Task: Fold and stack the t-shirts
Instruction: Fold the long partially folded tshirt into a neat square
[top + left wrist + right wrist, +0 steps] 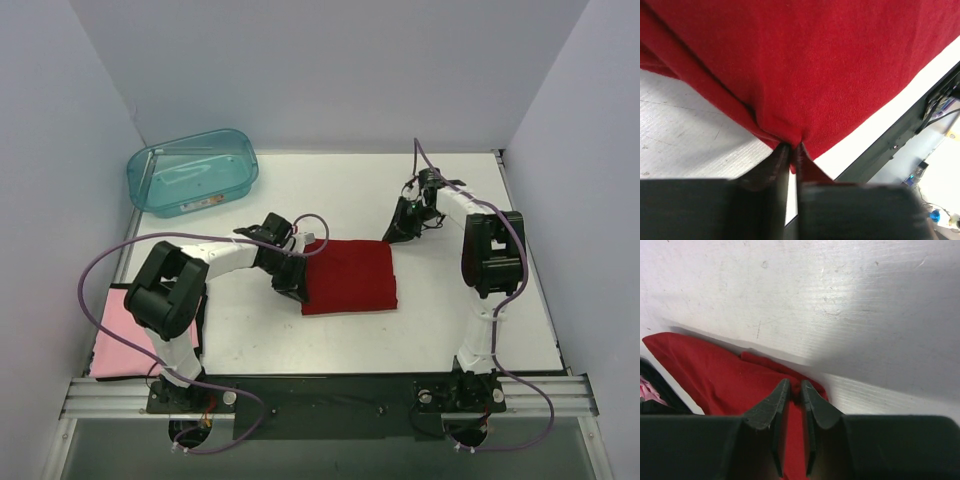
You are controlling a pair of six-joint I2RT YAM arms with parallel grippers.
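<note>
The dark red t-shirt (350, 277) lies folded into a rectangle in the middle of the table. My left gripper (294, 289) sits at its left edge and is shut on a pinched fold of red cloth (790, 90), which bunches into the tips of the left gripper (791, 150). At the shirt's far right corner, my right gripper (394, 234) has its jaws drawn close with red cloth (715, 375) bunched between the tips of the right gripper (795, 387). The pale pink t-shirt (122, 342) lies flat at the table's near left corner, partly under the left arm.
A translucent teal tub (193, 172) stands at the far left of the white table (330, 190). Grey walls close in the back and both sides. A black rail (330, 392) runs along the near edge, seen also in the left wrist view as the rail (900, 135).
</note>
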